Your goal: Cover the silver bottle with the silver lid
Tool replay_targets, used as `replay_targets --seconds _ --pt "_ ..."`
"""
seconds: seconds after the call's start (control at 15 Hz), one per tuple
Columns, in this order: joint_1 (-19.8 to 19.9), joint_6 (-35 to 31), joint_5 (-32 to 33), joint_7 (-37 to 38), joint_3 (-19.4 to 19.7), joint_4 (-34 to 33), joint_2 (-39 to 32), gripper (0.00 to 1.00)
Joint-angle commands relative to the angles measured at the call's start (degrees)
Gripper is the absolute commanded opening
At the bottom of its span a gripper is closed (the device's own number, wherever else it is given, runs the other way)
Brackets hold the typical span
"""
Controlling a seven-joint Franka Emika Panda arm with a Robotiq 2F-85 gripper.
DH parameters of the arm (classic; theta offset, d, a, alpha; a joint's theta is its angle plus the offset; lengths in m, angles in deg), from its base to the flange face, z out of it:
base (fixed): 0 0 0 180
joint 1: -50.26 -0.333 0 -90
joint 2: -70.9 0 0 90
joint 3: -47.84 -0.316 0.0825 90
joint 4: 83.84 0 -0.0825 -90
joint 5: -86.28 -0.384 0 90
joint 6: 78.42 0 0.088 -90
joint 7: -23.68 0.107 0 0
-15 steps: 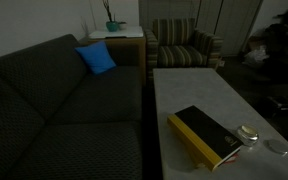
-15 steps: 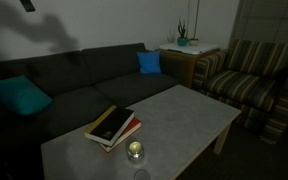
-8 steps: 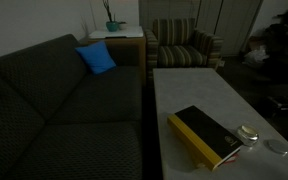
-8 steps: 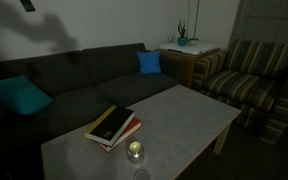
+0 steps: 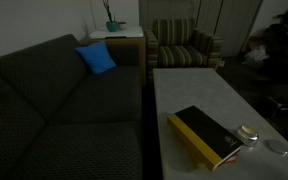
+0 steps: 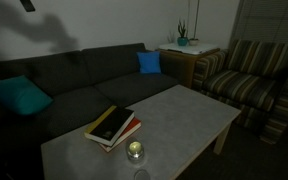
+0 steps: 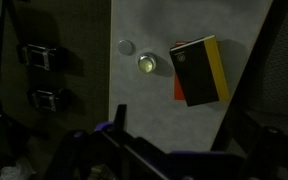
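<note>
The silver bottle [image 5: 249, 132] is a small squat shiny cylinder standing on the pale coffee table [image 5: 199, 90], beside the yellow-and-black book [image 5: 206, 134]. It also shows in an exterior view [image 6: 135, 151] and in the wrist view [image 7: 146, 64]. The silver lid [image 5: 276, 146] lies flat on the table a little apart from the bottle, also seen in the wrist view [image 7: 126, 46]. My gripper [image 7: 179, 125] hangs high above the table, well away from both. Its fingers are spread apart with nothing between them.
The book lies on a red one [image 6: 112, 126]. A dark sofa [image 6: 74, 75] with blue cushions [image 5: 96, 58] runs along the table. A striped armchair [image 6: 246, 75] and a side table with a plant [image 6: 182, 40] stand beyond. The room is dim.
</note>
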Motion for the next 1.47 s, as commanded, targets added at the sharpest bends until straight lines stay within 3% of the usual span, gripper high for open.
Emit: replay_targets --seconds 0.0,0.6,1.0,1.2,1.4 --pt "-1.89 0.25 0.86 0.63 1.81 -0.10 -0.32 1.00" --pt "-1.89 0.25 0.86 0.63 1.81 -0.10 -0.32 1.00" --pt "-1.14 -1.11 8.22 3.00 1.32 1.55 -2.16 1.00" --pt "-1.00 -6.03 9.85 -0.14 4.23 4.19 -4.57 1.00" --pt "0.72 -15.04 9.44 -4.76 9.69 7.39 -9.17 1.00"
